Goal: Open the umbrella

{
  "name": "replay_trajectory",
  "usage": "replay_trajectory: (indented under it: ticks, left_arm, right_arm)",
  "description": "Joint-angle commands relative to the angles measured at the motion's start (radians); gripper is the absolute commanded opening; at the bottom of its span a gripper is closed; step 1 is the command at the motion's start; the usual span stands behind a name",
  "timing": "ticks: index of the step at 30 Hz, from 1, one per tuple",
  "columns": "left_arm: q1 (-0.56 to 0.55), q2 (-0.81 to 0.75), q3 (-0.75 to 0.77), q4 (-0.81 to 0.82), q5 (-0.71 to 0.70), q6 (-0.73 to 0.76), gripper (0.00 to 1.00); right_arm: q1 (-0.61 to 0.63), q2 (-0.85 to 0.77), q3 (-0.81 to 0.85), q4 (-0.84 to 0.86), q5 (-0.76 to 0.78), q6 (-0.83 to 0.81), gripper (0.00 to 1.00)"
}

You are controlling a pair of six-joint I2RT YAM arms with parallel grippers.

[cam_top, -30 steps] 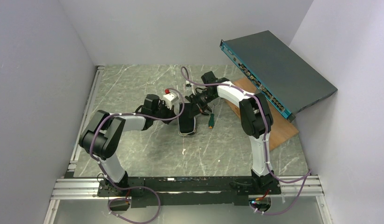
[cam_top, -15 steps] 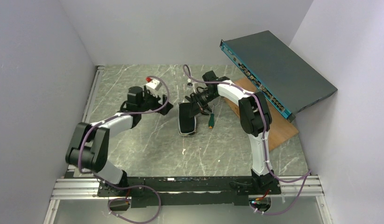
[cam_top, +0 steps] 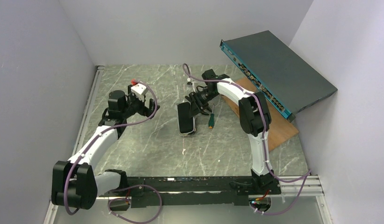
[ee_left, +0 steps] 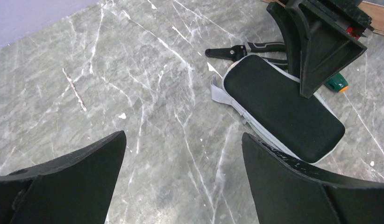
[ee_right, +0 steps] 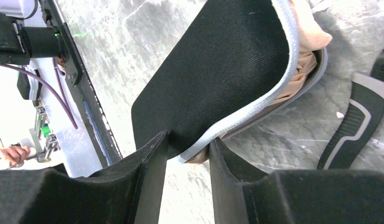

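Note:
The umbrella [cam_top: 186,119] lies folded flat mid-table: black fabric with a grey trimmed edge, and pale beige fabric [ee_right: 307,28] peeks out at one end. My right gripper [cam_top: 192,105] is at its far end. In the right wrist view the right gripper [ee_right: 189,140] is open, its jaws a little apart astride the umbrella [ee_right: 218,70] at its grey edge. My left gripper [cam_top: 152,108] hangs open to the left, well off it. In the left wrist view the left gripper [ee_left: 183,135] spans bare table, with the umbrella [ee_left: 279,109] off to the right.
A screwdriver [cam_top: 211,120] with a green and orange handle lies just right of the umbrella. A black and grey tool [ee_left: 237,50] lies beyond it. A dark network switch [cam_top: 274,70] leans over a wooden board [cam_top: 279,126] at the right. Walls close in the table.
My left gripper let go of the umbrella, opened wide and drew back to the left. My right gripper's jaws have parted around the umbrella's edge.

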Motion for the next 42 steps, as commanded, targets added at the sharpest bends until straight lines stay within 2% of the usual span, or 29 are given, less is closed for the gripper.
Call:
replay_trajectory:
  ticks: [1,5,15,22,25,28,30,34,39,41,42]
  left_arm:
    - [0.006,-0.026,0.020,-0.071,0.011,0.020,1.00]
    - [0.007,-0.017,0.035,-0.081,0.038,-0.008,1.00]
    - [0.038,0.032,0.092,-0.146,0.194,-0.180,1.00]
    - [0.050,-0.009,0.012,-0.130,0.151,-0.304,1.00]
    - [0.060,-0.027,-0.014,-0.124,0.143,-0.316,1.00]
    - [0.075,-0.032,-0.030,-0.127,0.103,-0.345,1.00]
    - [0.110,-0.020,-0.031,-0.146,0.054,-0.380,1.00]
    - [0.217,-0.010,-0.048,-0.137,0.099,-0.439,1.00]
    - [0.262,-0.039,-0.060,-0.137,0.099,-0.425,1.00]
    - [0.270,-0.049,-0.069,-0.131,0.102,-0.433,1.00]
    - [0.272,-0.056,-0.075,-0.127,0.104,-0.438,1.00]
  right_arm:
    - [0.028,-0.050,0.051,-0.042,-0.027,-0.021,0.40]
    - [0.053,-0.043,0.087,-0.057,-0.035,-0.037,0.41]
    - [0.118,0.000,0.190,-0.003,-0.063,0.048,0.58]
    - [0.153,0.039,0.201,0.076,-0.065,0.115,0.60]
    - [0.176,0.058,0.223,0.083,-0.056,0.121,0.65]
    - [0.199,0.094,0.240,0.078,0.002,0.119,0.67]
    - [0.219,0.104,0.241,0.098,0.105,0.134,0.67]
    - [0.251,0.077,0.195,0.207,0.239,0.139,0.67]
    - [0.275,0.098,0.237,0.196,0.224,0.138,0.80]
    - [0.285,0.095,0.233,0.203,0.213,0.145,0.86]
    - [0.293,0.094,0.231,0.205,0.212,0.146,0.93]
